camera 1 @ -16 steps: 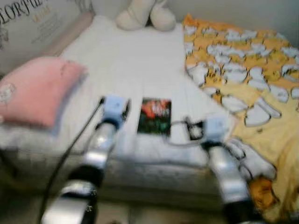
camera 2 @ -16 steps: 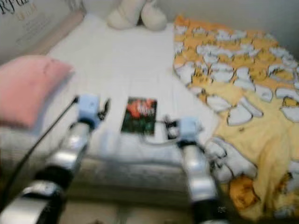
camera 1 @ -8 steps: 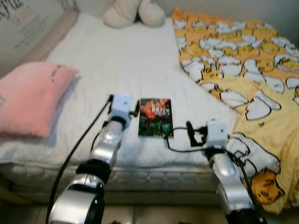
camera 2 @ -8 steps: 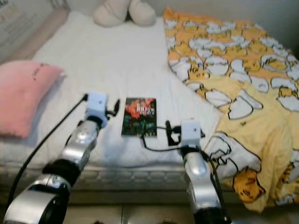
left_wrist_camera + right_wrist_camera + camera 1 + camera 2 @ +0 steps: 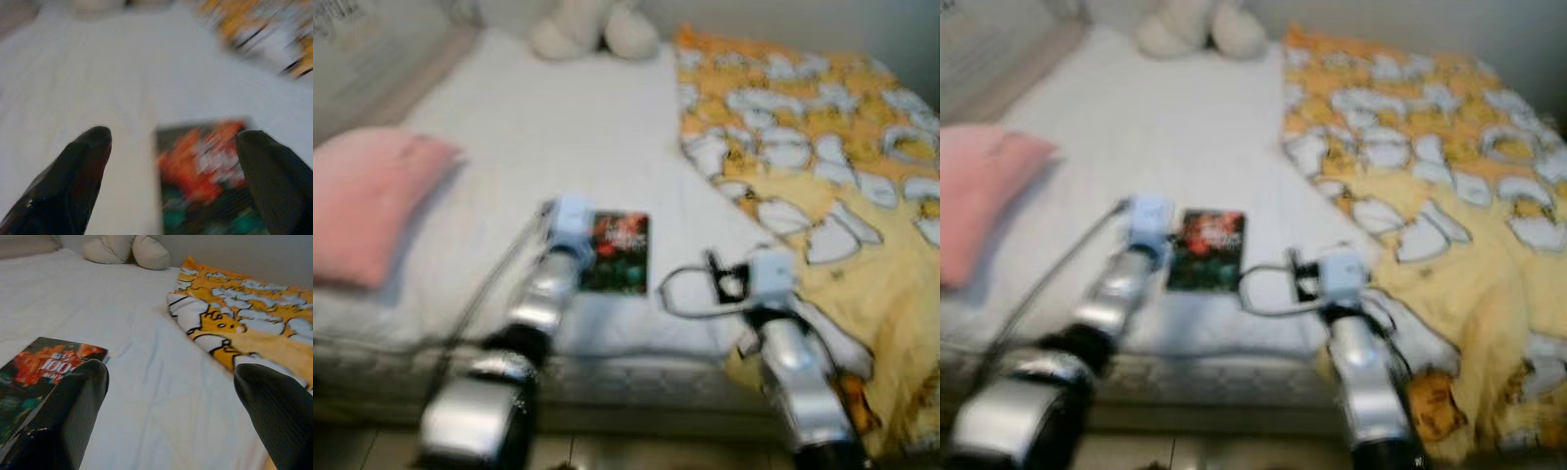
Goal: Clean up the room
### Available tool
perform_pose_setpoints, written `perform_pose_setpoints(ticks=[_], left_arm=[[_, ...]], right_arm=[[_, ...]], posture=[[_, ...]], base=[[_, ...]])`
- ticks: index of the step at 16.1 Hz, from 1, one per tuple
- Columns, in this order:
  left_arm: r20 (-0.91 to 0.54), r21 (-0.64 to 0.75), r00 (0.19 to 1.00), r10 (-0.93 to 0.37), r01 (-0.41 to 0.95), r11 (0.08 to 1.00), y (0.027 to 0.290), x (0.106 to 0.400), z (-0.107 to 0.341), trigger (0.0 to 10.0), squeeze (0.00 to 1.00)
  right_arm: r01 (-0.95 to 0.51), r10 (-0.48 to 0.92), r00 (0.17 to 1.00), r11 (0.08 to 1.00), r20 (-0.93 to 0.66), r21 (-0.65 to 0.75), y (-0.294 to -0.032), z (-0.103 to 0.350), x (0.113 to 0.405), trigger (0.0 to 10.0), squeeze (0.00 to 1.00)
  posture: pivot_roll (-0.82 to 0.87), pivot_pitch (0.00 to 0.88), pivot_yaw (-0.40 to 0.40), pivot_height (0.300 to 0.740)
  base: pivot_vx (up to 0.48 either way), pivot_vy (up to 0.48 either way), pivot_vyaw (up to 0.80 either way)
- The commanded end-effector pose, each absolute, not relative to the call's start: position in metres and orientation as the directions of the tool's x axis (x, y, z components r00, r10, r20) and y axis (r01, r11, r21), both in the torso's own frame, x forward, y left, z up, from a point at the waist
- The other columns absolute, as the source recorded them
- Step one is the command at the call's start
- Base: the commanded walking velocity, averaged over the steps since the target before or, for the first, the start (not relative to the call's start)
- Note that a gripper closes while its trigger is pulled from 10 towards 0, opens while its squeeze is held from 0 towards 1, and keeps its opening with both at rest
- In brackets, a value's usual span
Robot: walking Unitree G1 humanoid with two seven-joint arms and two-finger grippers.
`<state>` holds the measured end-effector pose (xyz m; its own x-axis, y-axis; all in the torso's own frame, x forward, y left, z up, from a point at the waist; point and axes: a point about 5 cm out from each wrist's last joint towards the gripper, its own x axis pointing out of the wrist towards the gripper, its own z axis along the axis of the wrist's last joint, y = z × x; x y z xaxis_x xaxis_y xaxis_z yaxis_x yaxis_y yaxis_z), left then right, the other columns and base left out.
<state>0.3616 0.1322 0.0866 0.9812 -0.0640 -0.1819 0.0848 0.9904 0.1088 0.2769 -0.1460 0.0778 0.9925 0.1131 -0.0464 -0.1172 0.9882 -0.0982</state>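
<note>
My left gripper (image 5: 171, 161) is spread wide over the bed, and between its two black fingers (image 5: 73, 171) I see the far part of the book (image 5: 619, 252). The fingers sit to either side of the book's cover and I cannot tell if either one touches it; this wrist view is blurred. From the head camera, the left wrist sits right at the book's left edge.

My right gripper (image 5: 171, 401) is open as well, holding nothing, and it hangs over bare sheet to the right of the book. One corner of the book shows beside its left finger (image 5: 68, 411).

The book lies flat on the white bed (image 5: 568, 127), near the bed's front edge, with a dark cover carrying red and green patches. To the right of the book, a yellow blanket (image 5: 822, 166) with white cartoon shapes covers that side of the bed and hangs over the front edge. Well to the left of the book lies a pink pillow (image 5: 367, 201). Beyond the book, at the far end of the bed, sits a cream plush toy (image 5: 592, 29).
</note>
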Motion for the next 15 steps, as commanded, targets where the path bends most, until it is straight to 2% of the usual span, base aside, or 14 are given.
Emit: perform_pose_setpoints(ticks=[1, 4, 9, 12, 14, 15], left_arm=[[-0.155, 0.086, 0.985, -0.074, 0.088, 0.992, 0.125, 0.368, 0.097, 10.0, 0.00], [-0.121, 0.079, 0.987, -0.101, 0.111, 0.991, 0.127, 0.366, 0.098, 10.0, 0.00], [-0.111, 0.125, 0.986, -0.128, 0.142, 0.982, 0.122, 0.369, 0.102, 10.0, 0.00], [-0.107, 0.116, 0.986, -0.131, 0.143, 0.983, 0.120, 0.371, 0.105, 10.0, 0.00], [-0.101, 0.138, 0.991, -0.086, 0.100, 0.985, 0.125, 0.372, 0.106, 10.0, 0.00], [-0.097, 0.191, 0.995, 0.014, 0.005, 0.982, 0.136, 0.374, 0.107, 10.0, 0.00]], right_arm=[[-0.099, 0.091, 0.993, 0.988, -0.075, -0.121, -0.155, 0.074, 0.273, 10.0, 0.00], [-0.093, 0.085, 0.994, 0.988, -0.075, -0.125, -0.158, 0.075, 0.269, 10.0, 0.00], [-0.121, 0.111, 0.991, 0.983, -0.079, -0.140, -0.154, 0.076, 0.268, 10.0, 0.00], [-0.122, 0.111, 0.990, 0.984, -0.090, -0.131, -0.153, 0.075, 0.268, 10.0, 0.00], [-0.127, 0.115, 0.989, 0.983, -0.097, -0.136, -0.154, 0.074, 0.266, 10.0, 0.00], [-0.130, 0.116, 0.988, 0.981, -0.106, -0.141, -0.156, 0.072, 0.264, 10.0, 0.00]], posture=[[-0.13, 0.046, 0.007, 0.740], [-0.14, 0.055, 0.007, 0.740], [-0.14, 0.042, 0.006, 0.740], [-0.14, 0.038, 0.006, 0.740], [-0.15, 0.036, 0.007, 0.740], [-0.15, 0.037, 0.004, 0.740]], base=[[0.000, 0.000, 0.00], [0.000, 0.000, 0.00], [0.432, 0.000, 0.00], [0.480, 0.000, -0.78], [0.480, 0.000, -0.61], [0.465, 0.000, 0.00]])
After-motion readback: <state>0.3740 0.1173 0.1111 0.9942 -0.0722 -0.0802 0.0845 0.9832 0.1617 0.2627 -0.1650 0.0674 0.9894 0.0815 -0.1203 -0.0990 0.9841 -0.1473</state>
